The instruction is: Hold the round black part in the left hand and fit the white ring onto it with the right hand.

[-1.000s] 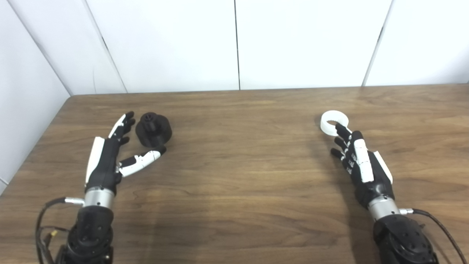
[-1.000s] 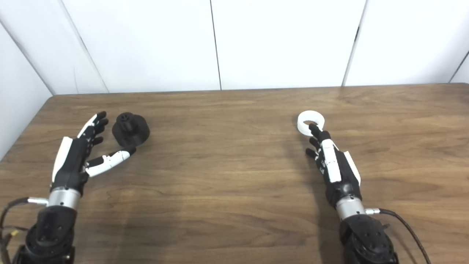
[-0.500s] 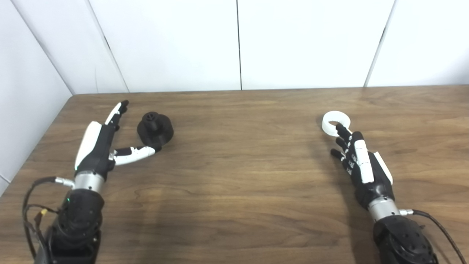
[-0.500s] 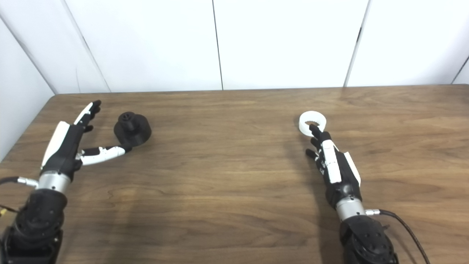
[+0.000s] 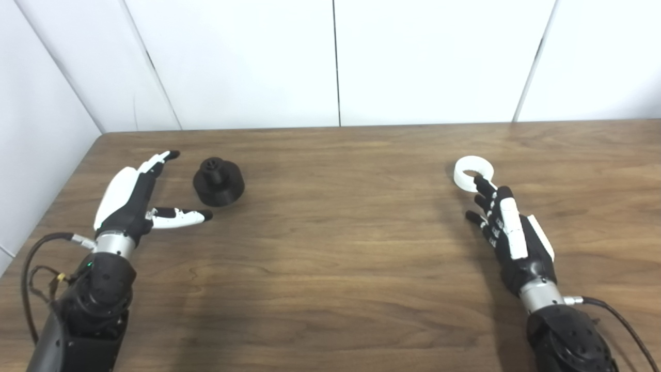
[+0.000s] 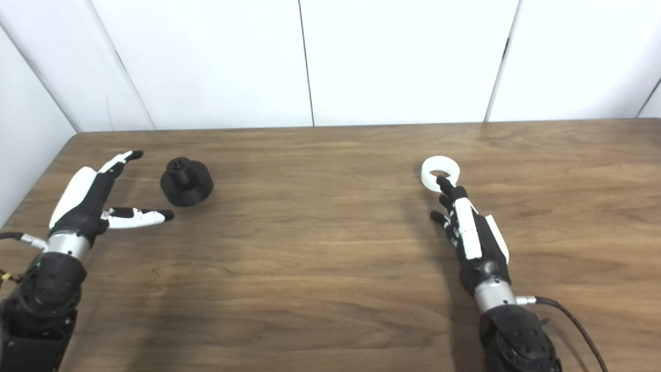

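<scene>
Black part, round with a small knob on top, is sitting on the wooden desk near its far left corner, just right of the left hand, which is lying spread and empty with its thumb pointing below the part without touching it. White ring is lying flat far to the right, and the right hand is hovering just in front of it, loosely spread and gripping nothing, one fingertip reaching over the ring's near rim.

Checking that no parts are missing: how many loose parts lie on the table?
2: the round black part far left beside the open left hand; the white ring right, at the right hand fingers. None seems hidden.
</scene>
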